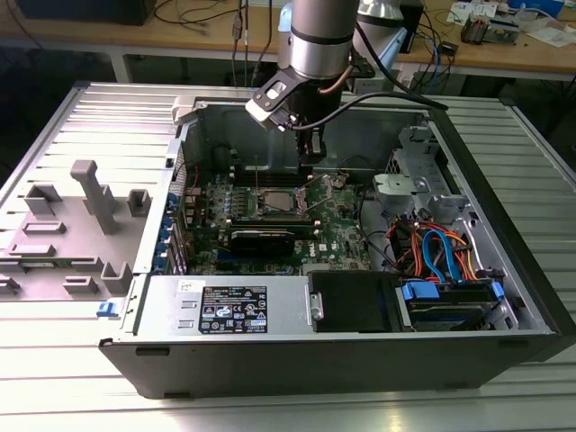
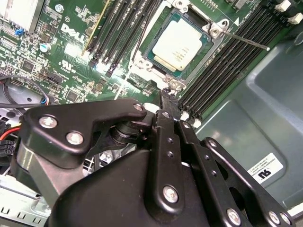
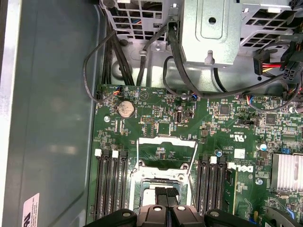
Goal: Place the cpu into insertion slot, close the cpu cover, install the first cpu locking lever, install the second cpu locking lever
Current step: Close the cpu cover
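Just above the green motherboard (image 2: 71, 45) my fingers (image 2: 166, 120) are pressed together with nothing between them. Their tip hangs at the near corner of the insertion slot (image 2: 207, 56); I cannot tell whether it touches the metal rim there.

Just past the fingertips, the cpu (image 2: 182, 42) lies flat in the slot, silver top up and square with the rim. Beyond it, on the side away from the fingers, the cpu cover (image 3: 165, 141) stands open in the first wrist view, and I can see bare board through its window. A thin locking lever (image 2: 242, 41) sticks out from one corner of the slot, raised over the long black memory slots (image 2: 227, 64) that flank the socket on both sides.

Farther out, I see the open computer case (image 1: 315, 373) around the board, lying on its side on a ribbed metal surface (image 1: 504, 405). Well away from the fingers, at the exterior view's left, grey fixture blocks (image 1: 90, 193) stand on the same surface.
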{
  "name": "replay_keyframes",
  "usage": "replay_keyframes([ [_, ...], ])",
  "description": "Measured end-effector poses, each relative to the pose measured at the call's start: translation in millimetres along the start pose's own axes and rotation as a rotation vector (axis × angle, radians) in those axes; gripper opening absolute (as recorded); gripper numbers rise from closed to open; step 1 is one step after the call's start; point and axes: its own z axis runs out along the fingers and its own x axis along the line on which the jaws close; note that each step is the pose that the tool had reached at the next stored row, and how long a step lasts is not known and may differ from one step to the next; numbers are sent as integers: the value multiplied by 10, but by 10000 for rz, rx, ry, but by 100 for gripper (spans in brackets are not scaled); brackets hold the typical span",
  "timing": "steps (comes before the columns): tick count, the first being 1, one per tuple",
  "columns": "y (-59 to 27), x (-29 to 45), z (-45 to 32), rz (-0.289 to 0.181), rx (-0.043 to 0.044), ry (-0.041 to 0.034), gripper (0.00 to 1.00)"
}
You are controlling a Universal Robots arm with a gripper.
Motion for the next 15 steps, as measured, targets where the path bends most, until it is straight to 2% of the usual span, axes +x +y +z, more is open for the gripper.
replay_keyframes([
  [15,44,-3,1,0,0,0,11],
])
